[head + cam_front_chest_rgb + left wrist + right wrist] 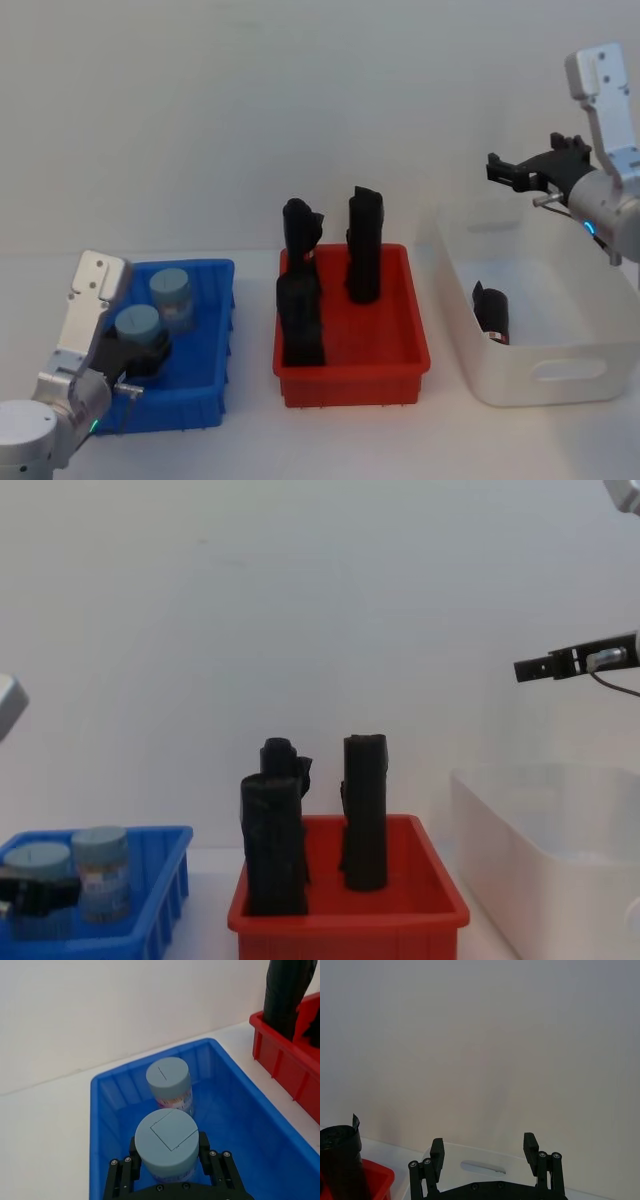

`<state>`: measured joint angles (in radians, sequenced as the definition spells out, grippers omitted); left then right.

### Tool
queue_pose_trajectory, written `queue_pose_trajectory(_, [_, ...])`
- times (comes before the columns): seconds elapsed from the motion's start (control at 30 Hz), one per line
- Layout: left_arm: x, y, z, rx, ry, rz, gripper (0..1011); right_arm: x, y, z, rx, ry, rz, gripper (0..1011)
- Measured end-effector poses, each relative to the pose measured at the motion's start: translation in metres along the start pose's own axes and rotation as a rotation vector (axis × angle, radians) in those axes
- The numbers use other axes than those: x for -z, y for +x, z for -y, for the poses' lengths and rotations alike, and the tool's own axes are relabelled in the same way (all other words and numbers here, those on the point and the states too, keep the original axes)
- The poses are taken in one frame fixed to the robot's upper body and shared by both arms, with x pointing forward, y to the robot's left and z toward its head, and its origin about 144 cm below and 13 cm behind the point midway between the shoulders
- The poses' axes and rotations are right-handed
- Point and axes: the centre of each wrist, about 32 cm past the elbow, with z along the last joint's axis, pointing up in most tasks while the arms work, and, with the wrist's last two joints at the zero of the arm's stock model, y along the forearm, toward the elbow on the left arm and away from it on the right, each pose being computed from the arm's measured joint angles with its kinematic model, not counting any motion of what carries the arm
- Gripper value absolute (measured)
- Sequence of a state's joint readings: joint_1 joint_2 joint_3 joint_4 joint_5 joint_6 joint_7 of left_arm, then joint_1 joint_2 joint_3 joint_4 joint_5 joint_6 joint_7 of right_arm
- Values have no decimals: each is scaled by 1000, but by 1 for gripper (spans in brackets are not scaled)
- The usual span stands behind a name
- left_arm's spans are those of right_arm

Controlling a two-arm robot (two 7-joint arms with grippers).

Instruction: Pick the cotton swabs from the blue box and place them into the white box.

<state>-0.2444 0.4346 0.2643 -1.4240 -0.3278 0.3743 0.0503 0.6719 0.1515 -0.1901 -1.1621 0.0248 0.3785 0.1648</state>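
Observation:
Two cotton swabs tubs with grey-blue lids stand in the blue box (215,270) at the table's left. My left gripper (140,352) reaches into that box and is shut on the nearer tub (137,324); in the left wrist view its fingers (202,1144) press both sides of this tub (167,1141). The other tub (171,293) (169,1082) stands free just behind it. On the right stands the white box (560,375) (540,820). High over its far left corner my right gripper (510,170) (483,1149) hangs open, holding nothing.
A red bin (350,375) with three tall black rolls (364,245) stands between the two boxes. One black roll (492,312) lies inside the white box. A plain white wall closes off the back of the table.

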Motion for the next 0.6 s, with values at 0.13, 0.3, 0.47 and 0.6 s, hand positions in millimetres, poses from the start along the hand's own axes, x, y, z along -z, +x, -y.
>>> queue_pose_trajectory(0.13, [-6, -1, -4, -18, -24, 0, 676, 0, 0, 0, 0, 0, 0, 1001])
queue_pose_trajectory(0.3, [-14, -3, -11, -46, -60, -5, 676, 0, 0, 0, 0, 0, 0, 1002])
queue_pose_trajectory(0.47, [-20, -4, -17, -56, -97, -13, 676, 0, 0, 0, 0, 0, 0, 1001])
queue_pose_trajectory(0.6, [-26, -4, -21, -51, -131, -17, 676, 0, 0, 0, -4, 2, 4, 1001])
